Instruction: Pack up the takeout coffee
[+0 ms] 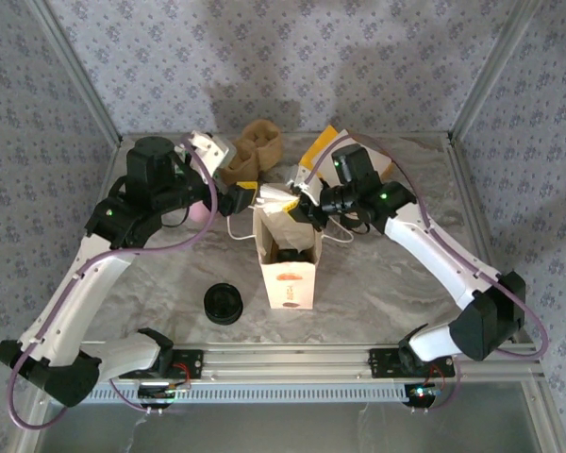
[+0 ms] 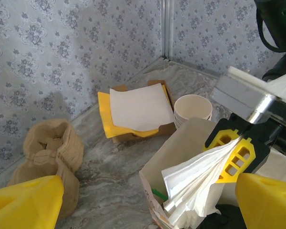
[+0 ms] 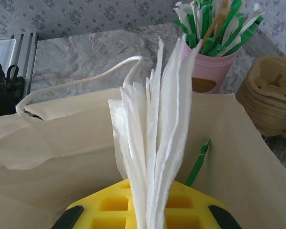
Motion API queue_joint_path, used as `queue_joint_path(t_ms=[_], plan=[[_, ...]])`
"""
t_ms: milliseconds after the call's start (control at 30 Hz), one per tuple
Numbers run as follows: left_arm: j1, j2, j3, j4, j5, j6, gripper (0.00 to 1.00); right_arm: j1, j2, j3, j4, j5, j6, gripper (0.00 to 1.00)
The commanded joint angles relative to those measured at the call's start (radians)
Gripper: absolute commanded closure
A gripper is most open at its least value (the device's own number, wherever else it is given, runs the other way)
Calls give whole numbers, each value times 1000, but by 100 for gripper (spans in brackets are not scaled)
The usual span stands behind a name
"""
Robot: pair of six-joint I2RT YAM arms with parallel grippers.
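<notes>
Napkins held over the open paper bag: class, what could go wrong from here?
1. The napkins fan out loosely above the right fingers. When let go, the outer sheets may catch on the rim of the paper bag and spill outside.
2. The bag stands upright on its own, so a nudge from the arm could tip it.
3. The cord handle arches beside the opening and might snag the napkins.

lids left of bag, napkins above
</notes>
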Motion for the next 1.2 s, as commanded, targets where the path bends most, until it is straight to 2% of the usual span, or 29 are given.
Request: queue_joint_path(t_ms=[0,433,667,833,1000,1167], plan=[[6,8,42,29,26,-16,8,5,6,-24,11,4,-20,100],[6,31,76,32,35,-32,8,4,10,-73,11,36,-54,99],[6,30,86,35,35,-49,8,4,7,-36,-32,44,-68,87],[6,20,83,43,38,-65,8,7,-4,26,-72,52,-80,70],[7,9,74,52,38,-74,7,12,-11,86,-98,66,-81,57],[6,-3,69,54,33,-71,7,19,-4,129,-113,87,-81,55]])
